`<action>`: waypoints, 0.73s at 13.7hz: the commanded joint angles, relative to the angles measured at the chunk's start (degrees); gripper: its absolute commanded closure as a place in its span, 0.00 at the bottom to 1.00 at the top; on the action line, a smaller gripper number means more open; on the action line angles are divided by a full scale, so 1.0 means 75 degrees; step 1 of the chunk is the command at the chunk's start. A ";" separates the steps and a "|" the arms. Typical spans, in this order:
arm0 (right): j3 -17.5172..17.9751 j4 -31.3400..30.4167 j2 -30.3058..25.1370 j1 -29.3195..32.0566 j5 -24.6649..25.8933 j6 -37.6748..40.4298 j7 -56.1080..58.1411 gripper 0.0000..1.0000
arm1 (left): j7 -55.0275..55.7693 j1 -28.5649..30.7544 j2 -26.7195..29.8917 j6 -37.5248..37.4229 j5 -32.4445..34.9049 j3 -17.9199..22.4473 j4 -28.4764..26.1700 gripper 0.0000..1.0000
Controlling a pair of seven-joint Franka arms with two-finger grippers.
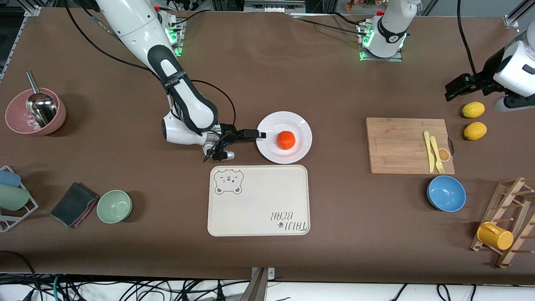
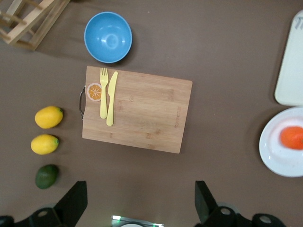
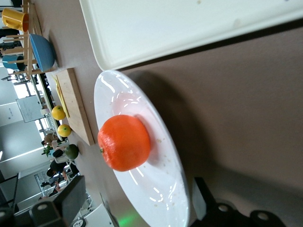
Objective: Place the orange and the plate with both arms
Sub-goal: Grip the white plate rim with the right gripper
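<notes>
One orange [image 1: 286, 139], one plate [image 1: 301, 125], two lemons [image 1: 473, 109], three bowls [image 1: 446, 193], one tray [image 1: 259, 200]

White arms, black joints (green-lit bases), black cables.

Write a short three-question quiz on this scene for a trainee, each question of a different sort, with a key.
1. True or false: the orange lies on the cutting board.
2. Which gripper is low at the rim of the plate?
A. the left gripper
B. the right gripper
C. neither
3. Fill in: the cream tray lies ______ to the front camera than the plate.

Key:
1. False. The orange rests on the plate.
2. B. The right gripper is at the plate's rim, jaws open; the left gripper is up near the lemons, jaws open, holding nothing.
3. nearer
</notes>
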State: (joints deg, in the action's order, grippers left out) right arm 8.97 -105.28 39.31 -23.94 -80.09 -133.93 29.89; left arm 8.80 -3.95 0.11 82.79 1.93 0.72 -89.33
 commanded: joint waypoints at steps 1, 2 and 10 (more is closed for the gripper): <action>-0.0001 0.0268 0.0348 -0.0312 -0.0008 -0.0632 0.0512 0.00 | -0.0892 0.0059 0.0020 -0.0106 -0.0046 0.0208 0.0121 0.00; 0.0010 0.0279 0.0383 -0.0313 -0.0031 -0.0704 0.0549 0.00 | -0.0892 0.0059 0.0020 -0.0094 -0.0046 0.0208 0.0121 0.00; 0.0010 0.0467 0.0723 -0.0441 -0.0008 -0.0682 0.1099 0.52 | -0.0857 0.0164 0.0020 0.0058 -0.0761 0.0794 0.0121 0.00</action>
State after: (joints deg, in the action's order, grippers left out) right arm 8.97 -103.48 42.92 -27.03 -80.08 -138.65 36.01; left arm 3.05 -2.87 0.31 82.99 -2.75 6.90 -89.33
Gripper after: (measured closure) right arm 0.498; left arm 0.000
